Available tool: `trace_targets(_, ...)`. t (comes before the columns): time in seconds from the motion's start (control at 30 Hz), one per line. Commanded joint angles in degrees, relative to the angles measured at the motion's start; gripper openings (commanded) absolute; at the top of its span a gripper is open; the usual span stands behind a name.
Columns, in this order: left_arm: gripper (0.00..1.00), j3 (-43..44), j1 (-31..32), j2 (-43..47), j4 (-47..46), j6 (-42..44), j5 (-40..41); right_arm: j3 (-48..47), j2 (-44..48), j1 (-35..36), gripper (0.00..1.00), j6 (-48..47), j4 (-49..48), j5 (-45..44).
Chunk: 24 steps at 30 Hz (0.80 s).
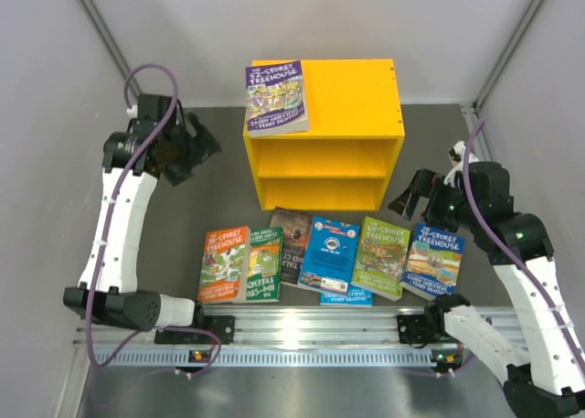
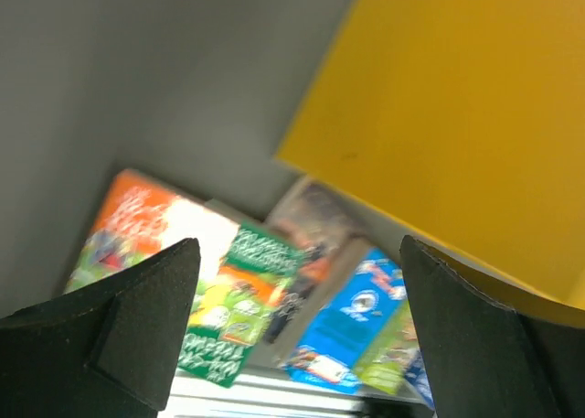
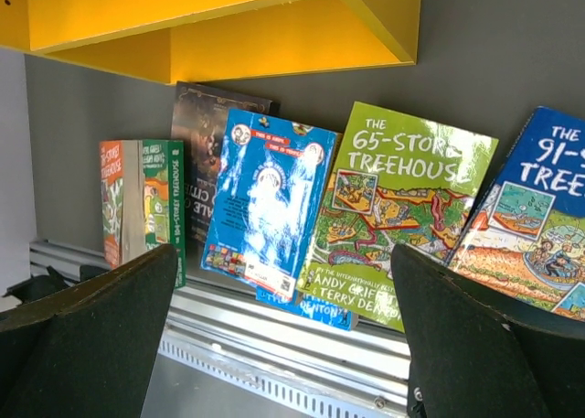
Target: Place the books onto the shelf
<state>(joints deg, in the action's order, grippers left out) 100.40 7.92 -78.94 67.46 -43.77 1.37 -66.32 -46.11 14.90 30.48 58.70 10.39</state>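
Note:
The yellow shelf (image 1: 324,134) stands at the back centre, and a purple book (image 1: 276,98) lies flat on the left of its top. Several more books lie in a row in front of it: orange (image 1: 224,262), green (image 1: 264,267), dark (image 1: 292,233), blue (image 1: 329,253), lime (image 1: 382,256) and a blue 91-storey one (image 1: 435,260). My left gripper (image 1: 196,157) hangs open and empty, left of the shelf. My right gripper (image 1: 413,197) is open and empty, right of the shelf. The right wrist view shows the lime book (image 3: 402,198) and blue book (image 3: 265,208) beyond the right gripper (image 3: 283,336).
A ribbed metal rail (image 1: 320,326) runs along the near edge, just in front of the books. Another blue book (image 1: 345,297) pokes out under the row. Grey walls close in on both sides. The left wrist view is blurred, showing the shelf side (image 2: 457,116).

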Motion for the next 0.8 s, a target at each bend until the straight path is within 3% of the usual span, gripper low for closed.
trace_targets(0.0, 0.95, -12.5, -0.9, 4.7, 6.4, -1.7, 7.2, -1.1, -0.1, 0.7, 1.0, -1.7, -2.9, 2.3)
trace_targets(0.17, 0.96, -27.0, -2.3, 13.5, 1.9, -4.5, 4.4, -1.7, -1.2, 2.1, 1.0, -2.4, -5.9, 8.2)
trace_targets(0.27, 0.96, -33.9, -2.6, 16.6, 0.0, -7.0, 1.9, 1.5, -2.6, 6.4, 1.0, 0.4, -10.2, 11.0)
trace_targets(0.47, 0.95, -49.2, -2.6, 22.1, -7.2, -9.5, -6.4, 6.6, -12.1, 29.1, 1.0, 8.8, -25.3, 9.5)
trace_targets(0.77, 0.92, -54.9, -2.6, 20.3, -14.1, -7.2, -14.4, 13.7, -30.8, 36.9, 0.9, 21.7, -50.5, 13.3)
